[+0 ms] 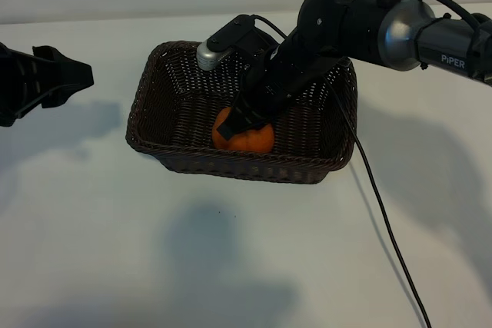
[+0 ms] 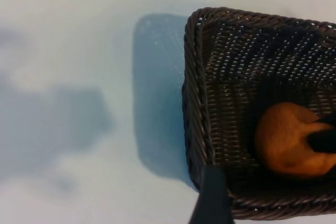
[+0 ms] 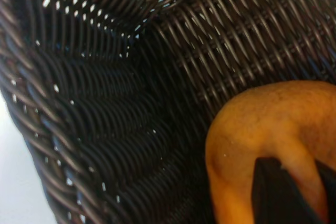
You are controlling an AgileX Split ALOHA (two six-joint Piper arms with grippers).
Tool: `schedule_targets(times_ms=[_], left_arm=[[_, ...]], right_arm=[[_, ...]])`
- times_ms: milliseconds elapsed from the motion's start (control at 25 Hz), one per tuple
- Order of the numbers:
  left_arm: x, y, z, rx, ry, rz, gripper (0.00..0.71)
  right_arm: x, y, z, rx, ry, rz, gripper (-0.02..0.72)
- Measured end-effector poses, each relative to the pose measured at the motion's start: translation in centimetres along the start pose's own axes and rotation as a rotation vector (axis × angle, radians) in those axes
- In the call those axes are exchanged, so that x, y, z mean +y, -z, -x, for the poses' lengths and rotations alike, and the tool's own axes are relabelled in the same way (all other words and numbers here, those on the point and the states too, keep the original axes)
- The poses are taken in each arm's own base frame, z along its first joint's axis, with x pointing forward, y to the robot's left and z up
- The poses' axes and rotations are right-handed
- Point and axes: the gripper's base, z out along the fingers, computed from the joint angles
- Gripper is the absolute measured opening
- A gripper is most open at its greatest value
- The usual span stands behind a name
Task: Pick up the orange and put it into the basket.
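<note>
One orange (image 1: 244,137), one basket (image 1: 154,97), two arms on my screen. The orange sits on the basket floor, centre frame, near the front wall. My right gripper (image 1: 247,117) reaches down from the upper right onto it; its fingers hide the contact, so I cannot tell if they grip. The left gripper (image 1: 73,76) is parked at left edge, jaws spread, open table below.

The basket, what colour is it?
Dark brown woven wicker basket, clearest in the exterior view.
</note>
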Motion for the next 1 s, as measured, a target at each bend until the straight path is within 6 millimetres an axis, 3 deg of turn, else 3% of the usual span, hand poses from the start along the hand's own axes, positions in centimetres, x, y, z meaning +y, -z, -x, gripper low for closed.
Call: schedule_targets(times_ms=[120,240,320,520,1000], left_arm=[[0.0,0.0,0.0,0.0,0.001,0.0,0.59],[0.0,0.0,0.0,0.0,0.001,0.0,0.59],[0.0,0.0,0.0,0.001,0.001,0.0,0.59],[0.0,0.0,0.0,0.001,0.001,0.0,0.59],[0.0,0.0,-0.1,0.008,0.001,-0.003,0.59]], right_arm=[[0.1,0.0,-0.1,0.01,-0.005,0.007,0.339],[0.3,0.1,-0.1,0.033,-0.014,0.027,0.599],[0.4,0.3,-0.1,0.048,-0.012,0.043,0.678],[0.9,1.6,0.7,0.036,-0.027,0.052,0.69],[2.1,7.4,2.1,0.029,-0.016,-0.008,0.644]])
